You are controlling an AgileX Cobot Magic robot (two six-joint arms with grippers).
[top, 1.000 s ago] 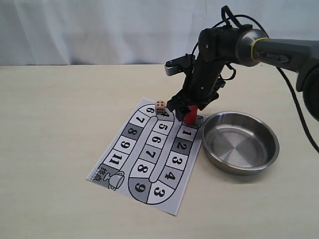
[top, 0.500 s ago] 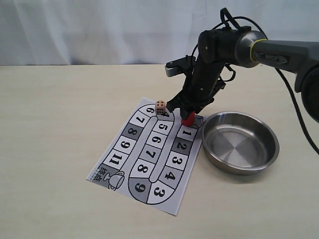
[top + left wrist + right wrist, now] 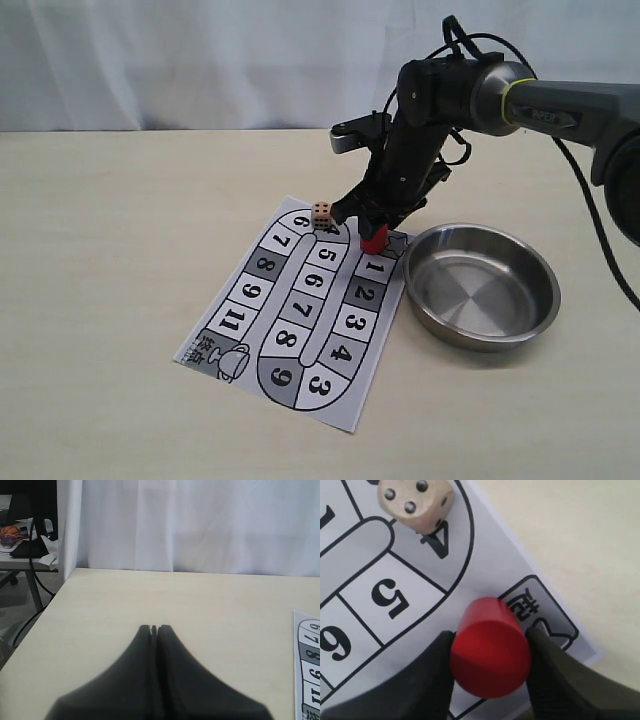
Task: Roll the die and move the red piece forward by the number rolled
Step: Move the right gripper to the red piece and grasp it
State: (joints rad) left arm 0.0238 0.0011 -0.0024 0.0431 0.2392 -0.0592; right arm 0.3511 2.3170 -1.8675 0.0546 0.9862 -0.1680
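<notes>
Where the left wrist view looks out over the table (image 3: pixel 150 595), we list the left tool (image 3: pixel 154 629): dark fingers pressed together, nothing between them, held above bare tabletop.

Item, game sheet (image 3: pixel 345 322): printed paper with a numbered track, flat on the table, mid-scene.

Item, the die (image 3: pixel 322 213): pale wooden cube with black pips, resting on the sheet's far bend by square 4, apart from both tools and just to the left of the right one.

Item, the red piece (image 3: pixel 375 238): upright cylinder at the marked start square just beyond square 1. We cannot tell whether its base touches the paper.

Item, right tool (image 3: pixel 372 225): pointing down over the piece and pinching it, one finger (image 3: pixel 437 665) flush against each side.

Item, steel bowl (image 3: pixel 545 300): just right of the sheet.

Item, right arm: enters level from the right edge and bends steeply down at the wrist above the sheet's far end.
</notes>
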